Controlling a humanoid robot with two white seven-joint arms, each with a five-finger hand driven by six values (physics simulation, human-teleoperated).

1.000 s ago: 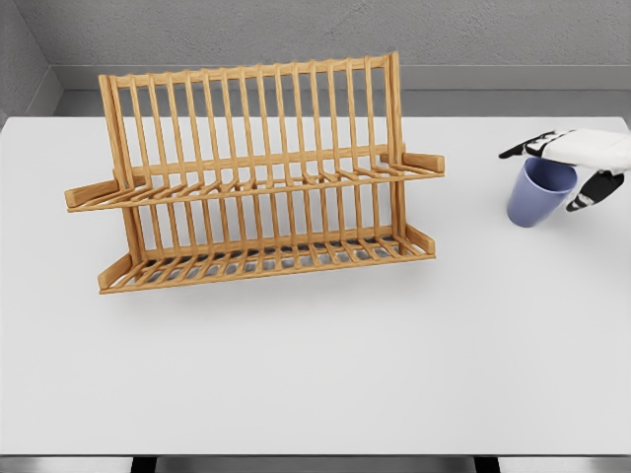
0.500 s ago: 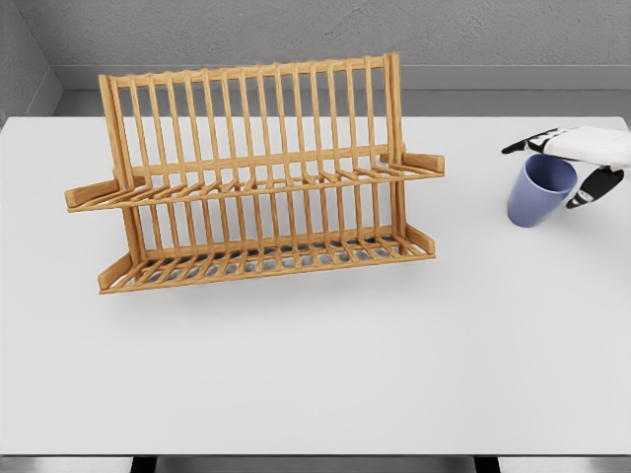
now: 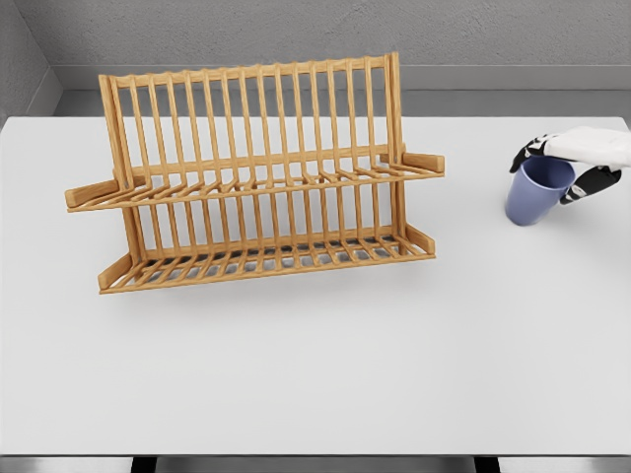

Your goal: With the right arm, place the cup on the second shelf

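Observation:
A blue cup stands on the white table at the far right, its mouth tipped slightly toward me. My right hand comes in from the right edge and sits over the rim. Its dark fingers curl down the cup's left side and the thumb presses the right side, so it is shut on the cup. The wooden two-tier dish rack stands left of centre, with an upper shelf and a lower shelf. About a hand's width of table separates the cup from the rack's right end.
A grey wall runs behind the table's far edge. The table's right edge lies just beyond the hand. Bare tabletop stretches in front of the rack and between rack and cup.
The fingers, spread above the rim a second ago, have curled in around the cup. The cup has shifted very slightly; the rack has not moved.

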